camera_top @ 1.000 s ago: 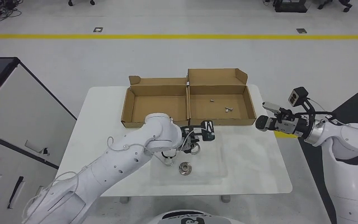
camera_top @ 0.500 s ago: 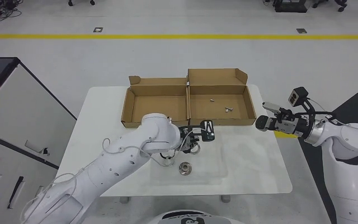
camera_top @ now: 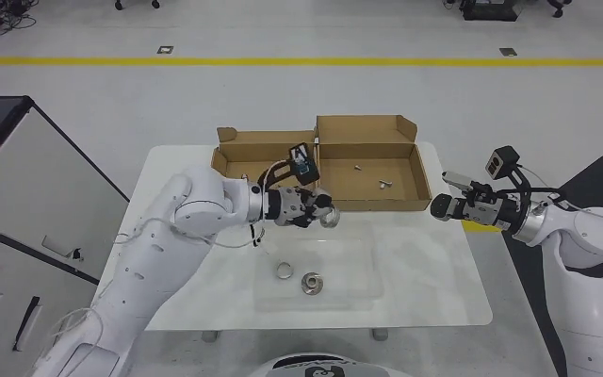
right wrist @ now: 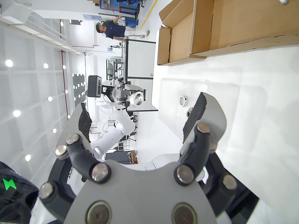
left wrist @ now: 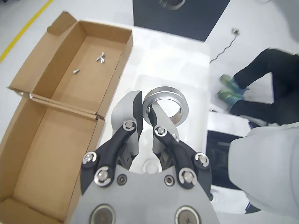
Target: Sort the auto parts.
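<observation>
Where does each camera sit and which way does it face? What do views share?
Top view: above the arms, looking down at the table; both arms show.
Left wrist view: on the left wrist, looking past the left gripper, shut on a metal ring, toward the cardboard boxes.
Right wrist view: on the right wrist, looking across the table past the open right gripper.
Shared: all show the box holding bolts.

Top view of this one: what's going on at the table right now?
The left tool pinches a metal ring by its wall, holding it above the table in front of two cardboard boxes. Small fasteners lie in the right-hand box. A smaller ring and a flanged part lie on the table. The right tool hangs open beside the table.
</observation>
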`<state>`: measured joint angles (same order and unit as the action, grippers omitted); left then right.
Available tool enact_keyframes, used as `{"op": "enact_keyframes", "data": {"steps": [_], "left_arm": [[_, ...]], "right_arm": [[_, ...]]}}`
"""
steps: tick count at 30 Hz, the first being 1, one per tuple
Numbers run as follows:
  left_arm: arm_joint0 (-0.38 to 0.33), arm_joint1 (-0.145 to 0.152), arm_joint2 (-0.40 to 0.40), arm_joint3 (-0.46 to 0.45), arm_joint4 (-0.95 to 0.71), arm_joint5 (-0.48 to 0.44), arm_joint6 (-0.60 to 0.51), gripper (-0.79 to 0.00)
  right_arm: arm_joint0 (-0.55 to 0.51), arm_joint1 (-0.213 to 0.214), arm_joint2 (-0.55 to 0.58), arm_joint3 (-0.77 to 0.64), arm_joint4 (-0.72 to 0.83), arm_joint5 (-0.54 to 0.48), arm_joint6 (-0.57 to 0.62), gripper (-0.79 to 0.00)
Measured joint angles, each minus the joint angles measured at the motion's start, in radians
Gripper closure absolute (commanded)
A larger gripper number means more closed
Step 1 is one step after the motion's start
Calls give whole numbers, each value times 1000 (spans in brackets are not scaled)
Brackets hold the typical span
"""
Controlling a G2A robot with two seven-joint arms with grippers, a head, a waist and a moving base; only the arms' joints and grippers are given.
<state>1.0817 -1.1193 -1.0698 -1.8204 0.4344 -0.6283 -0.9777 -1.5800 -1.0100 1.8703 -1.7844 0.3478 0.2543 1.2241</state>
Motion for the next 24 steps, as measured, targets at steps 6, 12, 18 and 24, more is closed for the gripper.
{"op": "enact_keyframes", "data": {"steps": [6,12,18,24], "left_arm": [[22,12,-72,16,-280,-110,91,0],[-8,15,-72,34,-530,-217,124,0],[-43,16,-53,56,-735,-306,129,0],[-77,18,-10,51,-911,-377,163,0]], "right_arm": [[0,0,0,0,0,0,0,-785],[0,0,0,0,0,0,0,-785],[0,0,0,0,0,0,0,-785],[0,0,0,0,0,0,0,-785]]}}
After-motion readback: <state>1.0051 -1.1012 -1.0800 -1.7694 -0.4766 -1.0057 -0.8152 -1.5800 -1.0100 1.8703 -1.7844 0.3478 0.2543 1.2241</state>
